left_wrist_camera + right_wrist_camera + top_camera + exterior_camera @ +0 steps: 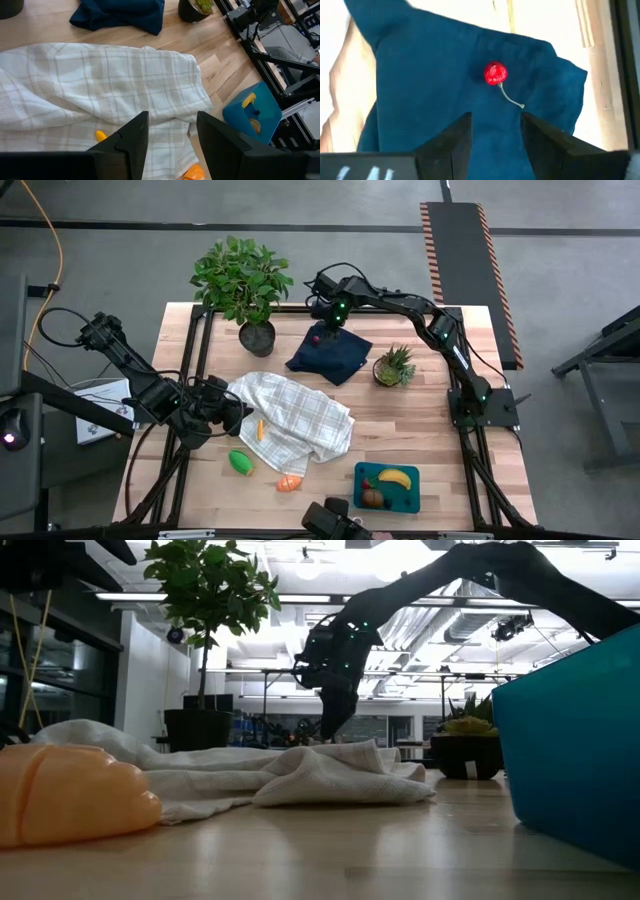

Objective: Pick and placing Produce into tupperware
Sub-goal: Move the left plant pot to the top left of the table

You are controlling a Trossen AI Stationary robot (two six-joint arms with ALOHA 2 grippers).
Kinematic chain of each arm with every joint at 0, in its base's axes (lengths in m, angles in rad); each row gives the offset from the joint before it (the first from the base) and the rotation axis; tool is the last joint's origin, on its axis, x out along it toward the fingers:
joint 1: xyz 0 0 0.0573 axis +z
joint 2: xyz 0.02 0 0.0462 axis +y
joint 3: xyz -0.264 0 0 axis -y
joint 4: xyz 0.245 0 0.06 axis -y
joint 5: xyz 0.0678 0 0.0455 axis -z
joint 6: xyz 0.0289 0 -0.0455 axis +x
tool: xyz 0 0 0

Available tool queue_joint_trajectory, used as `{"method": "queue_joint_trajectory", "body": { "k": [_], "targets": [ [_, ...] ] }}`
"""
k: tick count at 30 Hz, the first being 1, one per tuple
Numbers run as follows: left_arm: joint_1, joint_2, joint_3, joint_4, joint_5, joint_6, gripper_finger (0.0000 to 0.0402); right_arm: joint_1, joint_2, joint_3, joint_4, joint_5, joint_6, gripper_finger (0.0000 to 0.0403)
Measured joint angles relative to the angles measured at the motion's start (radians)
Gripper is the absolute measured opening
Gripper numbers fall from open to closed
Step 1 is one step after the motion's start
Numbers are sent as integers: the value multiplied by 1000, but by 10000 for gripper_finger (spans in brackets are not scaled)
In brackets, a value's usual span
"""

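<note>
My right gripper (496, 131) is open and hovers over the dark navy cloth (328, 352) at the table's far side. A red berry (495, 73) with a thin stem lies on that cloth just ahead of the fingers, and it also shows as the berry (316, 337) from above. My left gripper (170, 145) is open over the left part of the white plaid cloth (295, 420). The teal tupperware (387, 487) sits near the near edge and holds a yellow banana (395, 477) and a brown round piece (372, 498). A green piece (241, 462) and an orange piece (290, 482) lie on the table.
A small orange piece (261, 430) lies on the white cloth. A large leafy potted plant (245, 285) stands at the far left of the table. A small spiky potted plant (395, 367) stands right of the navy cloth. Bare wood lies between the white cloth and the tupperware.
</note>
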Motion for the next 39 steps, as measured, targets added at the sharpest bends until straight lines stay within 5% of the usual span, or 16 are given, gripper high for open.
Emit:
{"method": "queue_joint_trajectory", "body": {
  "k": [21, 39],
  "targets": [
    [22, 34, 0, 0, -36, 62, 156, 0, 0, 0, 9, 0, -111, 158],
    [382, 37, 0, 187, 310, 558, 156, 12, 0, -1, 19, -1, -111, 158]
  ]
}}
